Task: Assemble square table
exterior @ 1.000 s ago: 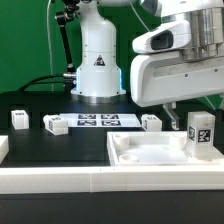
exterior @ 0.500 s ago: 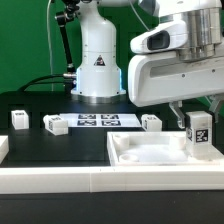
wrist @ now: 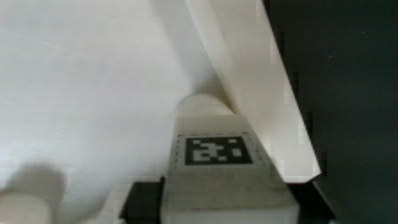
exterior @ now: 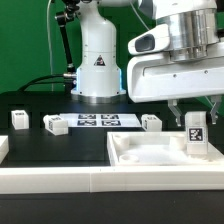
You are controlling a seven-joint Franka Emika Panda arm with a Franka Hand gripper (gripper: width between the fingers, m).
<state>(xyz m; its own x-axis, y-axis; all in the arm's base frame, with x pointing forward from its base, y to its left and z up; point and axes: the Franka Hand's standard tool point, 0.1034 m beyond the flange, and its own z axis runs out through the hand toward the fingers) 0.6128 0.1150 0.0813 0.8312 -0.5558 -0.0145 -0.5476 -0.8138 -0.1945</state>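
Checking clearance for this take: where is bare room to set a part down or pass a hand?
Free: the black table between the marker board and the border wall; the tabletop slab recess toward the exterior view's left. Crowded: the slab's other end, where the tool grips a leg.

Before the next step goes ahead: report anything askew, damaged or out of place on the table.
Nothing stands out. Three loose legs sit apart on the black table; the fourth leg stands upright on the square tabletop, between the fingers.
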